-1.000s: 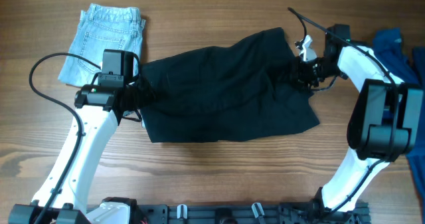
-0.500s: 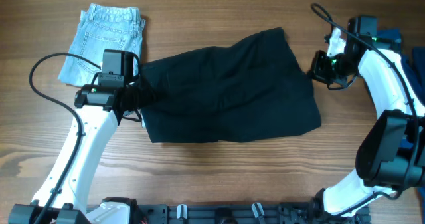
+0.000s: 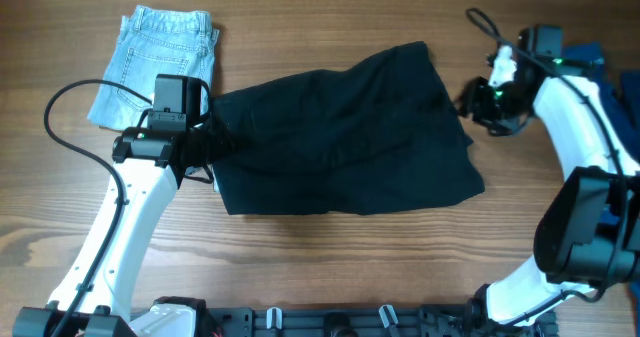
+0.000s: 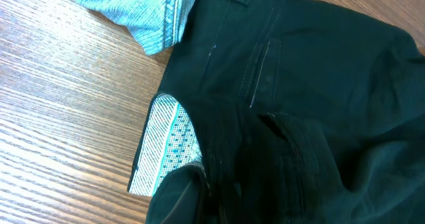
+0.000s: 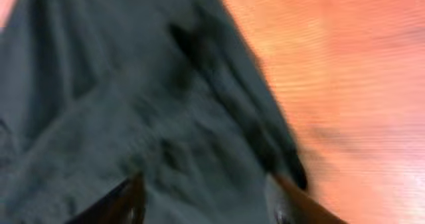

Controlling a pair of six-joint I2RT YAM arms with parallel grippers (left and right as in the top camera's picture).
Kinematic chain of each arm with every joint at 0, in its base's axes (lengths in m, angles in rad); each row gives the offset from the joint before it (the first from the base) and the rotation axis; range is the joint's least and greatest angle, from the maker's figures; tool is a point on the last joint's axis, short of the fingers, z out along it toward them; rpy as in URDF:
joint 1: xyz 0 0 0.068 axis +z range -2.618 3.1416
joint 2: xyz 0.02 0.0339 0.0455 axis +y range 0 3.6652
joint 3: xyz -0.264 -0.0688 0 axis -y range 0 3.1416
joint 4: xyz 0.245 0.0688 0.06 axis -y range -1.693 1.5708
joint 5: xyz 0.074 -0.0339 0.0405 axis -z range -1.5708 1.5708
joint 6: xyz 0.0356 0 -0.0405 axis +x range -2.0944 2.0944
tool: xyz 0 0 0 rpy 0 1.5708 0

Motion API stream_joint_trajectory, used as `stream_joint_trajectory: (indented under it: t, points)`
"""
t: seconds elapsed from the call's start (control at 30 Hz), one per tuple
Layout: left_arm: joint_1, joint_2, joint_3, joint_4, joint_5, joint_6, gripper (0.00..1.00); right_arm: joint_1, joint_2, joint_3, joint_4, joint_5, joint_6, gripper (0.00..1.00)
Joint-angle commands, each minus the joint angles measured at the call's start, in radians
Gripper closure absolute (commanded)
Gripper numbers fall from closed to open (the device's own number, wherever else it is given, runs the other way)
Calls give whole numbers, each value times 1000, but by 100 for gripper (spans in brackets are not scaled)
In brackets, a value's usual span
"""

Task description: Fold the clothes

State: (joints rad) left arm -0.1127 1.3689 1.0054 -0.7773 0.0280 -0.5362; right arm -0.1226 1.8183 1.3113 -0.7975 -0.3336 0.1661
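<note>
The large black shorts (image 3: 340,137) lie spread across the middle of the table. My left gripper (image 3: 205,147) is shut on their bunched left edge. In the left wrist view the black fabric (image 4: 319,84) covers the jaws of the left gripper (image 4: 212,201), next to a white-and-teal patterned lining (image 4: 163,144). My right gripper (image 3: 470,102) hovers open at the shorts' upper right edge. In the blurred right wrist view its fingers (image 5: 126,197) stand apart over the dark cloth (image 5: 133,84), holding nothing.
Pale-blue denim shorts (image 3: 155,62) lie folded at the back left, their hem (image 4: 139,11) touching the black shorts. A royal-blue garment (image 3: 598,72) sits at the far right edge behind the right arm. Bare wooden table (image 3: 350,257) runs along the front.
My right gripper let go of the shorts' upper right part, drew off to the right, opened, and edged back toward the cloth. The left arm has not moved.
</note>
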Motion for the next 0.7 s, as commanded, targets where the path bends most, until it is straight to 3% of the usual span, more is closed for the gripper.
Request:
stream_joint_trajectory:
  t: [0.0, 0.23, 0.4, 0.5, 0.6, 0.67]
  points:
    - [5, -13, 7, 3, 9, 12, 94, 71, 4, -80, 134, -49, 21, 32]
    - [5, -13, 7, 3, 10, 12, 94, 100, 132, -102, 293, 104, 42, 30]
    - [5, -13, 7, 3, 28, 12, 94, 100, 174, -102, 348, 68, -2, 34]
    - [5, -13, 7, 4, 28, 12, 94, 100, 175, -102, 332, -33, -37, 64]
    - [5, -13, 7, 4, 28, 12, 94, 100, 173, -102, 326, -83, -62, 78]
    - [5, -13, 7, 4, 28, 12, 94, 97, 173, -101, 321, -83, -61, 93]
